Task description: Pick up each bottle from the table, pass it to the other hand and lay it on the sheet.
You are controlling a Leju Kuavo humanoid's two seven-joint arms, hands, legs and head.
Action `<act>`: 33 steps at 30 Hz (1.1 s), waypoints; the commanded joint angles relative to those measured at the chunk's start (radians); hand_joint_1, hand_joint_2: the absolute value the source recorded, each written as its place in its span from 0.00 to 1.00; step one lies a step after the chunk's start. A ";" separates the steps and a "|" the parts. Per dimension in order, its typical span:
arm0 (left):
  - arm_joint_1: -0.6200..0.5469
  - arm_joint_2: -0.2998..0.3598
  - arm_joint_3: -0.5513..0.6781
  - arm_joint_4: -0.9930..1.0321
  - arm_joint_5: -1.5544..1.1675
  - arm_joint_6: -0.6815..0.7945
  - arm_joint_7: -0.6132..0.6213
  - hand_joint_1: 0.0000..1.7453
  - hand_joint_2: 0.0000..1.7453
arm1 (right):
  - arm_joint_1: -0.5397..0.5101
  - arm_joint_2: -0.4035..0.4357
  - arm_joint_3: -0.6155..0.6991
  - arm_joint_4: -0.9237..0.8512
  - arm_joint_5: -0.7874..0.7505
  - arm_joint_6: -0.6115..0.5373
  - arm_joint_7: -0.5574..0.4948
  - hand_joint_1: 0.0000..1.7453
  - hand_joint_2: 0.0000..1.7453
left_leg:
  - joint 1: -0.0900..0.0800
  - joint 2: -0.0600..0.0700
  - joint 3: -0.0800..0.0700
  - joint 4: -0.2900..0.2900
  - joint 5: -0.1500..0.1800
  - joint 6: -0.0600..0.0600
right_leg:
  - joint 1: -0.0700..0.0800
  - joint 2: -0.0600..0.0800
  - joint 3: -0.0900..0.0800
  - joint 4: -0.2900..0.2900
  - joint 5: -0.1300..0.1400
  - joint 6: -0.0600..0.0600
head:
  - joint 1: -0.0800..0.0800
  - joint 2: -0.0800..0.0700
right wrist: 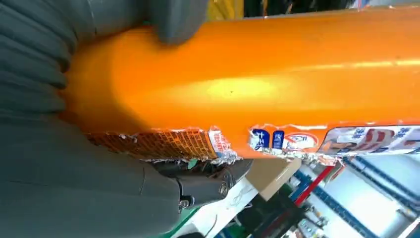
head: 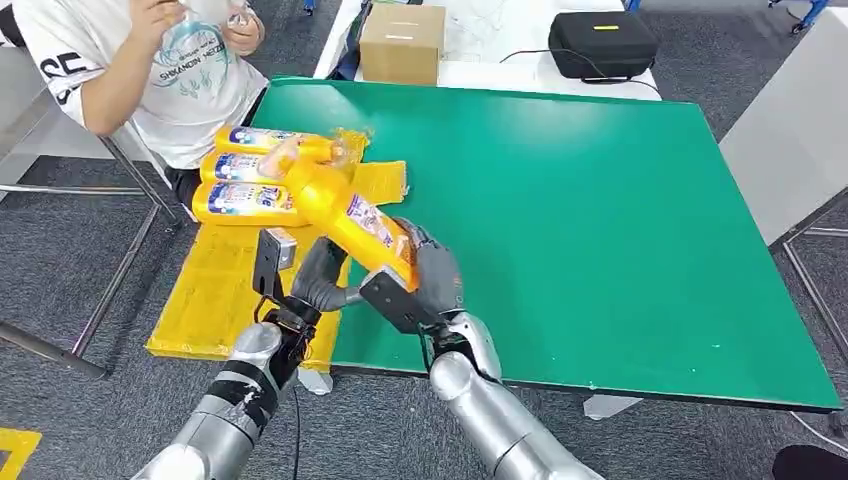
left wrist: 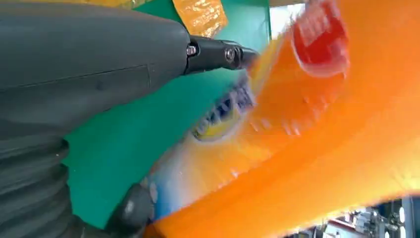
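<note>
The right hand [head: 432,272] grips the base of an orange bottle [head: 345,208] tilted above the counter [head: 600,200]; the left hand [head: 320,275], fingers apart, reaches beneath it.

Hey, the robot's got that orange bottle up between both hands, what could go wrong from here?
1. The right hand grips the orange bottle at its base, tilted; the long neck end could swing or slip during the pass to the left hand.
2. Three bottles already crowd the yellow sheet; laying this one could knock them.
</note>
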 commanded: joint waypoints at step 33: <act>0.060 0.079 0.063 -0.124 0.079 -0.037 -0.028 0.00 1.00 | 0.057 -0.060 0.159 0.111 0.029 0.065 0.007 1.00 1.00 | 0.002 -0.002 0.004 -0.001 -0.001 -0.001 | 0.002 -0.003 0.003 -0.001 -0.002 -0.002 | 0.000 0.000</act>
